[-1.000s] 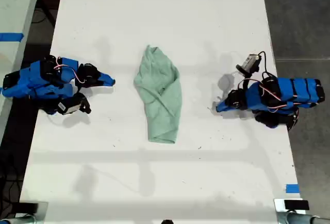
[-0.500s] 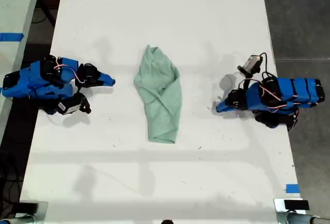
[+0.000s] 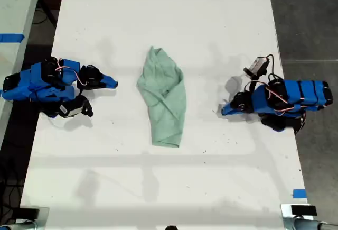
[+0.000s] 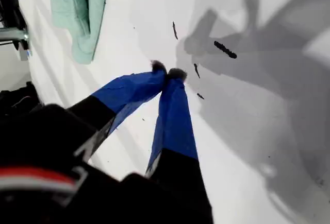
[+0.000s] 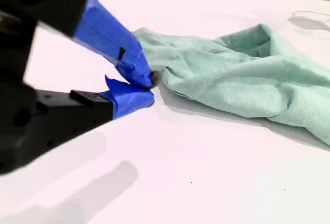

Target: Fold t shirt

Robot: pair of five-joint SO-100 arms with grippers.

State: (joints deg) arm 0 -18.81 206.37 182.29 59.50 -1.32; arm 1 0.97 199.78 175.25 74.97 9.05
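Observation:
The pale mint-green t shirt (image 3: 165, 100) lies bunched into a long wrinkled strip in the middle of the white table (image 3: 169, 18). My first gripper (image 3: 223, 110) rests on the table at the exterior view's right, shut and empty, a short way from the shirt. In the first wrist view its blue fingers meet at the tips (image 4: 167, 72), with one end of the t shirt (image 4: 77, 7) farther off. My second gripper (image 3: 114, 84) lies at the exterior view's left, shut and empty. Its tips (image 5: 148, 87) sit just short of the t shirt (image 5: 242, 74).
Small dark marks (image 4: 225, 49) dot the table by my first gripper. A blue tape piece (image 3: 299, 193) and a metal clamp (image 3: 298, 210) sit at the exterior view's lower right. Dark floor (image 3: 306, 18) borders the table at that view's right; another table (image 3: 13, 8) stands at its left.

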